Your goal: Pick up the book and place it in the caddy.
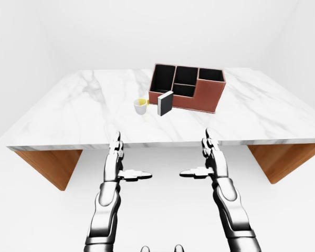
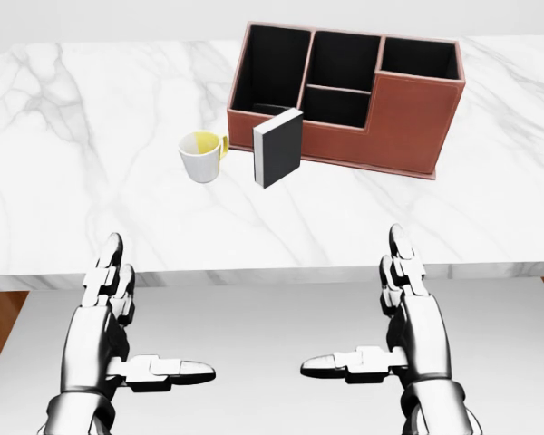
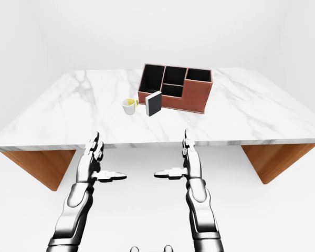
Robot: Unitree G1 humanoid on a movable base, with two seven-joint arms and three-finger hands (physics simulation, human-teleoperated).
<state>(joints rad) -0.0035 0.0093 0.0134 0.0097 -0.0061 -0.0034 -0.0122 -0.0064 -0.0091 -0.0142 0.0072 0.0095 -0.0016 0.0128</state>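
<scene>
Both robot hands open, left robot hand (image 2: 109,313), right robot hand (image 2: 408,313), thumbs inward

Both arms reach forward, left hand (image 2: 109,317) and right hand (image 2: 408,313) open, fingers spread, thumbs pointing inward.

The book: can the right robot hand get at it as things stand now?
Probably yes, though it looks to need a forward reach. The book stands upright on the table, apart from the cup, just before the caddy. The right robot hand is open, below the table edge, with nothing between.
</scene>
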